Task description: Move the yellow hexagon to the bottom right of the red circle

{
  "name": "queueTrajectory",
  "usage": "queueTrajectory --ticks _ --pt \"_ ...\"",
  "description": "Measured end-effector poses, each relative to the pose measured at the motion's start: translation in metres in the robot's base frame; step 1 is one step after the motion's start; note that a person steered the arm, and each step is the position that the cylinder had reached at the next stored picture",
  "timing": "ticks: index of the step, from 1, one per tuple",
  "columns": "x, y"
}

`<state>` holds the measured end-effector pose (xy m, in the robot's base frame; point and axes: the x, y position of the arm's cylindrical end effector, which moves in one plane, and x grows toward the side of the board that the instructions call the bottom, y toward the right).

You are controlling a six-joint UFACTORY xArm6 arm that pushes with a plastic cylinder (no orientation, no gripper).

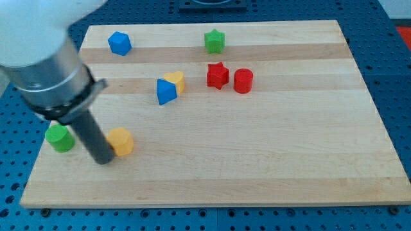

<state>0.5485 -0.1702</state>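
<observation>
Camera view shows my tip (103,160) touching the yellow hexagon's (121,141) left side, near-left on the tabletop (257,160); no claw here. Red circle (243,81) sits just right of centre. Probably light, rigid, slippery: push its left face centrally.

1 camera view looks down on the wooden worktop (257,173) from above and in front, tilted so the far edge narrows toward the view's top. It stands far enough back to take in nearly the whole worktop with blue perforated surface (398,77) around it. The arm (45,58) looms large and blurred over the worktop's left, close to the lens.
</observation>
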Motion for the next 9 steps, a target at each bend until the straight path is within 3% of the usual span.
queueTrajectory --ticks 1,3,9 --pt "-0.033 0.012" --pt "-0.064 -0.018" --pt "-0.068 0.188"
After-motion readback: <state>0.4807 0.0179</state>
